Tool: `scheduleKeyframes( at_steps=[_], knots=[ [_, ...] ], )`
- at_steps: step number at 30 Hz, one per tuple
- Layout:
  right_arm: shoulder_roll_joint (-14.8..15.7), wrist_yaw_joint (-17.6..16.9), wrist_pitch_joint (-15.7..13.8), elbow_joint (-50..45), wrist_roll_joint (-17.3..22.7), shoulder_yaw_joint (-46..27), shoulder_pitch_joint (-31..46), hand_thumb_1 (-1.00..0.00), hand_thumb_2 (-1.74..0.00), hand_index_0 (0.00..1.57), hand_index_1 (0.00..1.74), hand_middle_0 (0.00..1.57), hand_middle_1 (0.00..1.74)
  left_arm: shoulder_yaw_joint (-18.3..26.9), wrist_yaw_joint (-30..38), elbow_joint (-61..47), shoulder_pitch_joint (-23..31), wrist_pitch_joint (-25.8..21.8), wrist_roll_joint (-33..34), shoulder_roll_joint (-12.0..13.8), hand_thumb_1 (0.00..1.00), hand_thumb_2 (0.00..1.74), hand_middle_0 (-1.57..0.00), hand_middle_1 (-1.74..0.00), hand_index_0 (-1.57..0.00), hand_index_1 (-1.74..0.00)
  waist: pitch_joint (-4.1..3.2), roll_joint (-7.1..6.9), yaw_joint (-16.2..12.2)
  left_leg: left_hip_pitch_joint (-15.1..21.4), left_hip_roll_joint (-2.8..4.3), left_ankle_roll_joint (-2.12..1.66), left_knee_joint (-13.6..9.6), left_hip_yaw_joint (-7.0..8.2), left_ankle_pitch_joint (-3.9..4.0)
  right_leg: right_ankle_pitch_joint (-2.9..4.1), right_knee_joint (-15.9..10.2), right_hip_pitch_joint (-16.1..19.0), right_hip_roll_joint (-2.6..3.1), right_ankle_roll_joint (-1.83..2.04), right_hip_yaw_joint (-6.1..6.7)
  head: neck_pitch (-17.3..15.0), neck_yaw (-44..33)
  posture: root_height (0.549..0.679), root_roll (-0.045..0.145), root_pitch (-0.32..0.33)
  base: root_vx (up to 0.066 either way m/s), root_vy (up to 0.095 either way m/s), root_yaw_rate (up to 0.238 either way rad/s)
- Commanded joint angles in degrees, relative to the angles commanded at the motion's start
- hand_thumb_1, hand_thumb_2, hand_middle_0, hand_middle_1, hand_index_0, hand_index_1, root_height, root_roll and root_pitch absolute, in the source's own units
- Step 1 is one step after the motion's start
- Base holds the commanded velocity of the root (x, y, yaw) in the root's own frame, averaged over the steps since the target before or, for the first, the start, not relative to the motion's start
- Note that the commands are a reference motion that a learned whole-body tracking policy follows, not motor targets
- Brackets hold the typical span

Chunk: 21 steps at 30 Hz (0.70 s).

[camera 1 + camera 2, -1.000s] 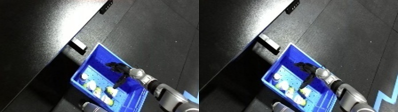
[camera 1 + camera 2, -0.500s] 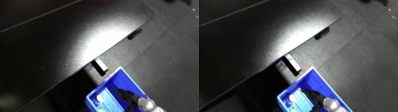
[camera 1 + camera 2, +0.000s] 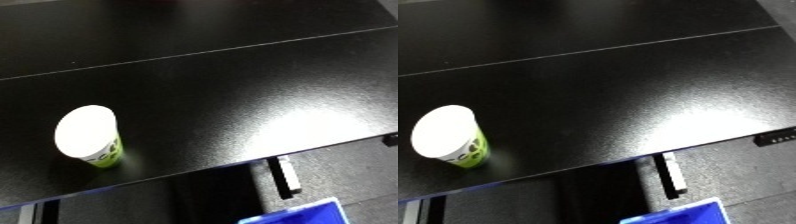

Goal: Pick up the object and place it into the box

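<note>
A white cup with a green patterned side stands upright on the black table, toward its left. A corner of the blue bin shows at the bottom edge of both views, below the table's front edge. Neither hand shows in either view.
The table's front edge runs from lower left to right. Below it lies dark floor with a white-edged bracket. A seam crosses the tabletop farther back.
The camera has swung away from the bin and up over the table. The cup has come into view, and the right hand, seen over the bin before, has left the views.
</note>
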Motion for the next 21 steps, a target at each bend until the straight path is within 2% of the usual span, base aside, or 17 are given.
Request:
scheduleKeyframes(
  at_steps=[4, 6, 11, 15, 21],
  knots=[
    [0.64, -1.61, -0.23, -0.1, 0.88, 0.91, -0.07, 0.0, 0.0, 0.0, 0.0, 0.0, 0.0, -0.55, -0.39, -0.78, -0.51, 0.21, -0.19, 0.55, 0.0, 0.0, 0.0, 0.0, 0.0, 0.0, 0.69, -0.09, 0.92, -0.13, -0.1, -0.09, -0.58, -0.68, 0.77, 0.2, 0.07, 0.17, -0.58, 0.28, -0.91, -3.53, -6.28, 0.637, 0.054, -0.076, -0.009, -0.017, 0.182],
    [1.01, -2.37, -0.24, -0.35, 1.21, 1.28, 0.0, 0.0, 0.0, 0.0, 0.0, 0.0, 0.0, -0.7, -0.64, -0.97, -0.65, 0.25, -0.16, 0.81, 0.0, 0.0, 0.0, 0.0, 0.0, 0.0, 1.01, -0.24, 1.27, -0.27, -0.19, -0.11, -0.52, -1.0, 0.92, 0.26, 0.02, 0.37, -0.78, 0.37, -1.25, -4.74, -9.3, 0.638, 0.054, -0.078, -0.003, -0.022, 0.154],
    [1.72, -3.74, 0.04, -0.85, 1.74, 2.27, 0.29, 0.0, 0.0, 0.0, 0.0, 0.0, 0.0, -0.4, -1.53, -1.11, -0.73, 0.18, -0.29, 1.58, 0.0, 0.0, 0.0, 0.0, 0.0, 0.0, 1.62, -0.65, 1.93, -0.22, -0.38, 0.21, 0.3, -1.67, 0.44, 0.11, -0.07, 1.08, -1.14, 0.44, -1.86, -8.32, -17.18, 0.638, 0.055, -0.086, 0.014, -0.018, 0.084],
    [2.16, -3.79, 0.05, -0.28, 1.41, 3.18, 0.14, 0.0, 0.0, 0.0, 0.0, 0.0, 0.0, 0.28, -2.14, -0.87, -1.23, 0.17, -1.06, 2.26, 0.0, 0.0, 0.0, 0.0, 0.0, 0.0, 1.7, -0.93, 2.13, 0.07, -0.25, 0.56, 0.64, -1.8, 0.11, -0.19, -0.08, 1.72, -1.22, 0.41, -2.21, -12.44, -20.19, 0.638, 0.052, -0.091, 0.008, -0.005, -0.009],
    [2.8, -3.06, -0.59, 2.01, 1.04, 3.75, -0.28, 0.0, 0.0, 0.0, 0.0, 0.0, 0.0, 1.03, -3.49, -0.68, -2.03, -0.28, -2.79, 2.98, 0.0, 0.0, 0.0, 0.0, 0.0, 0.0, 1.33, -1.17, 2.41, 0.95, 0.1, 0.63, -0.05, -1.87, 0.17, -0.54, -0.28, 2.75, -1.28, 0.53, -2.53, -14.22, -21.0, 0.637, 0.047, -0.099, 0.015, -0.002, -0.005]
  ],
)
